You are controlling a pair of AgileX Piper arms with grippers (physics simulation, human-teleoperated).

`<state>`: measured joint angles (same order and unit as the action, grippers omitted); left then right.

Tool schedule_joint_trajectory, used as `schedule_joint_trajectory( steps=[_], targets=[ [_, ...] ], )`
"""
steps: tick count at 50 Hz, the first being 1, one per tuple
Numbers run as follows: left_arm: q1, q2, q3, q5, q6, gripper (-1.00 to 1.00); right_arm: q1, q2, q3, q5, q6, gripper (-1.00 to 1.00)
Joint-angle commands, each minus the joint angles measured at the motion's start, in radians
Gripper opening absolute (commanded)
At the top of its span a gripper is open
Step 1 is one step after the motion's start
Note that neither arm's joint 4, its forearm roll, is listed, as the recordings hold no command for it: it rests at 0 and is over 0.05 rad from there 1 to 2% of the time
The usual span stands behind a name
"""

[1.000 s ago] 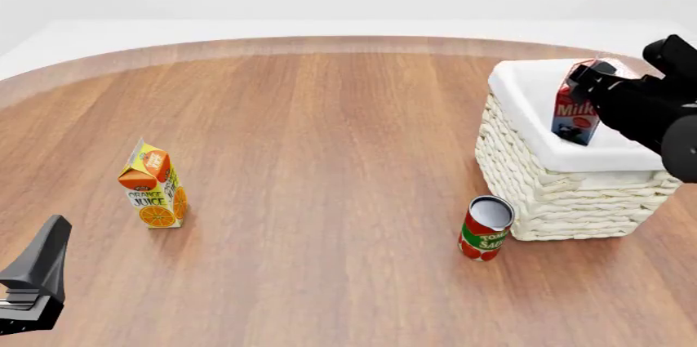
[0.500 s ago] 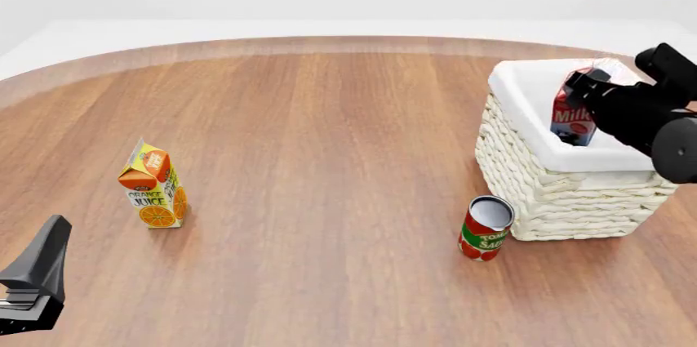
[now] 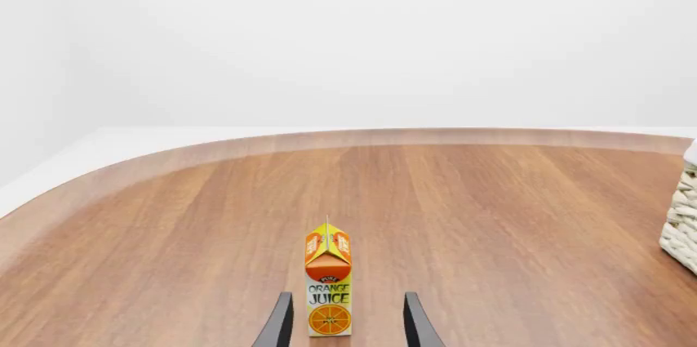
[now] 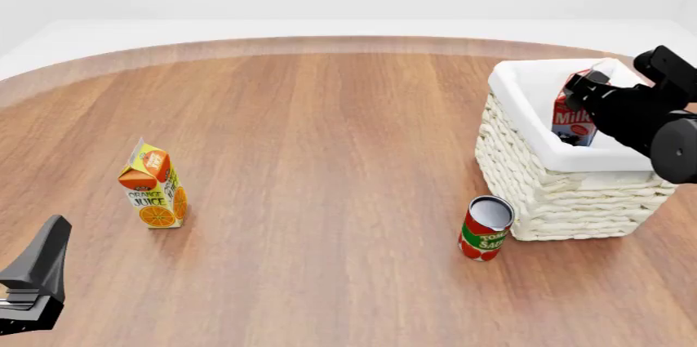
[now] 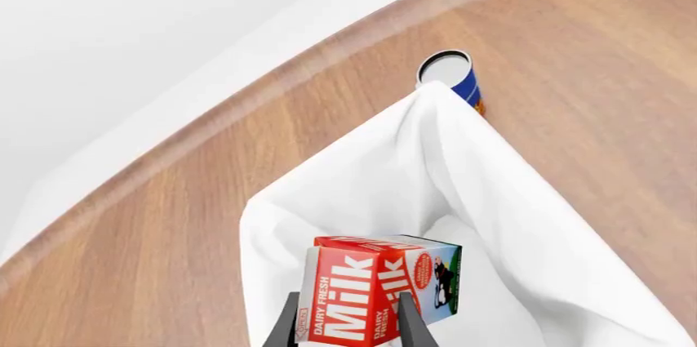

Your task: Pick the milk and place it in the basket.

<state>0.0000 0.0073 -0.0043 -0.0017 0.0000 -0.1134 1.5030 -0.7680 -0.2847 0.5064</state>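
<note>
The milk [image 4: 573,117], a red carton with white lettering, stands upright and low inside the white wicker basket [image 4: 561,197], partly sunk below the cloth rim. My right gripper [image 4: 585,106] reaches in from the right and is shut on the milk. In the right wrist view the two fingers [image 5: 286,324] press against the sides of the milk [image 5: 376,288], with the white cloth lining [image 5: 360,167] all around it. My left gripper [image 4: 31,280] rests low at the near left, open and holding nothing.
An orange juice carton [image 4: 153,186] stands on the left of the wooden table, ahead of the left gripper [image 3: 346,326] in the left wrist view [image 3: 328,282]. A red-green can [image 4: 485,229] stands right in front of the basket's near left corner.
The right gripper has lowered the milk deeper into the basket over the last second. The left arm, juice carton and can have not moved.
</note>
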Motion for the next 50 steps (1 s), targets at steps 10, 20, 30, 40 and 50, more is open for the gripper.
schedule_joint_trajectory(
  steps=[10, 20, 30, 40, 50],
  targets=[
    [0.0, 0.0, 0.0, 0.0, 0.0, 1.0, -0.008, 0.02, -0.02, -0.008, 0.024, -1.0],
    [0.0, 0.0, 0.0, 0.0, 0.0, 1.0, -0.009, 0.019, -0.022, -0.006, 0.036, 1.0],
    [0.0, 0.0, 0.0, 0.0, 0.0, 1.0, -0.009, 0.0, -0.011, -0.007, 0.038, 1.0],
    [0.0, 0.0, 0.0, 0.0, 0.0, 1.0, -0.006, -0.027, 0.004, -0.001, 0.034, 1.0],
    [0.0, 0.0, 0.0, 0.0, 0.0, 1.0, -0.001, -0.054, 0.006, 0.015, 0.024, 1.0]
  ],
)
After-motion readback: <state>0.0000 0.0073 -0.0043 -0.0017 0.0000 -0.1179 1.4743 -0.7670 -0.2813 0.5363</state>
